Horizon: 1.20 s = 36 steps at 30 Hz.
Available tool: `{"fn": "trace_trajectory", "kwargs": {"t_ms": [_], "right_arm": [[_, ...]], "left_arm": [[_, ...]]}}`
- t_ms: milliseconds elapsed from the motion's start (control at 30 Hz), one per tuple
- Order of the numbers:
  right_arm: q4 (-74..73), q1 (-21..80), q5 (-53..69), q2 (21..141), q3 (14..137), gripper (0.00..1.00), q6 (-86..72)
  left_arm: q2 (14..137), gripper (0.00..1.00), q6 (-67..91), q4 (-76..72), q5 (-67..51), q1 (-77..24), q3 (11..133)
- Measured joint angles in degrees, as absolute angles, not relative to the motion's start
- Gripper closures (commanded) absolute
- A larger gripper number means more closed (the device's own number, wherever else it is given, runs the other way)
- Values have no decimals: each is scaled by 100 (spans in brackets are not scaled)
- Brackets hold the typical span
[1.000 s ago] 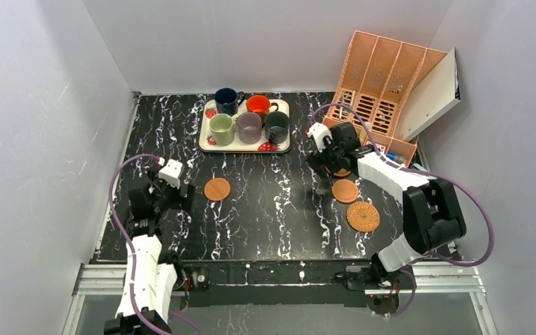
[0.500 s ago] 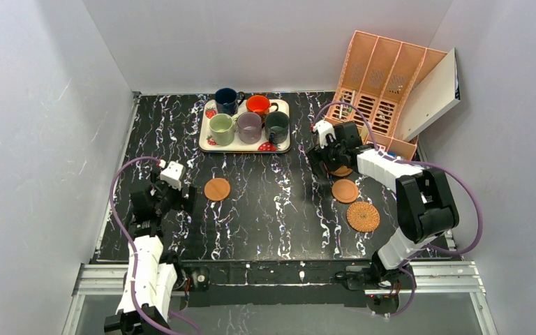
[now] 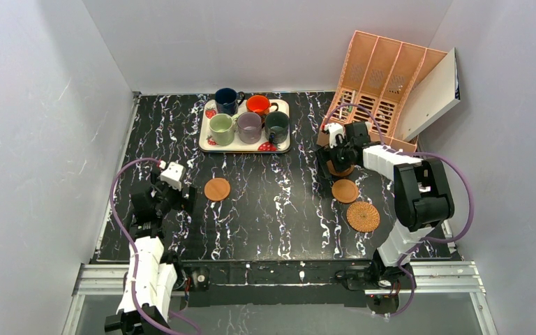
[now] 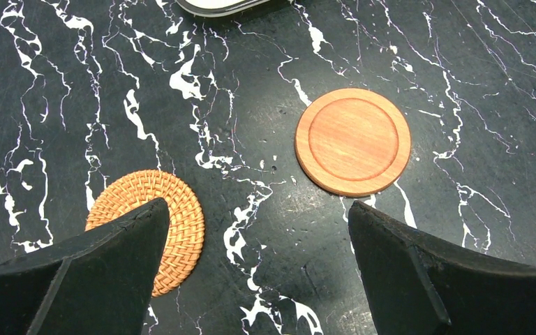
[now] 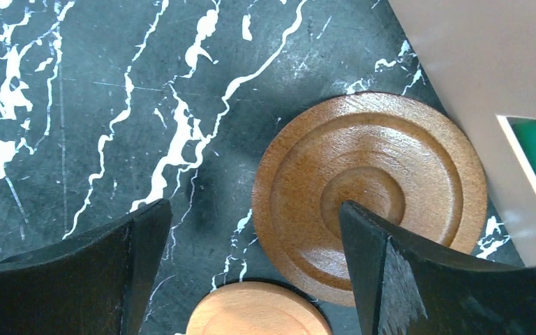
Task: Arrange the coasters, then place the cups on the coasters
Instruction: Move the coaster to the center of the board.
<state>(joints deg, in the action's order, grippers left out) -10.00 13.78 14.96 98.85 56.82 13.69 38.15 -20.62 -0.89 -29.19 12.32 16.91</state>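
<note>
The dark ringed coaster (image 5: pixel 370 188) is lying flat on the table (image 5: pixel 77 105), right beside the rack (image 5: pixel 460 56). The right tool (image 5: pixel 251 213) is hanging just over it with fingers wide apart. The coaster is sitting off toward one finger. The left tool (image 4: pixel 258 209), also wide apart, is hovering far off.

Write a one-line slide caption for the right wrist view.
Open right gripper above a ringed brown coaster, paler coaster beside it, marbled table.

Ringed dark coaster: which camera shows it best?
Right wrist: the ringed coaster fills the frame, rings clear. From the top camera the right end effector hides most of it; left wrist misses it.
</note>
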Motion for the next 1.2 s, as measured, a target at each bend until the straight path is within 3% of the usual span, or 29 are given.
{"fn": "trace_trajectory", "kwargs": {"t_ms": [633,1200], "right_arm": [[-1664,1568,2805,10147,6088,1,1671],[-1973,4366,2241,10366,6528,1,2062]], "left_arm": [[3804,2,-2084,-130,-2917,1232,1647],[3841,2,-2097,-174,-2895,1232,1647]]}}
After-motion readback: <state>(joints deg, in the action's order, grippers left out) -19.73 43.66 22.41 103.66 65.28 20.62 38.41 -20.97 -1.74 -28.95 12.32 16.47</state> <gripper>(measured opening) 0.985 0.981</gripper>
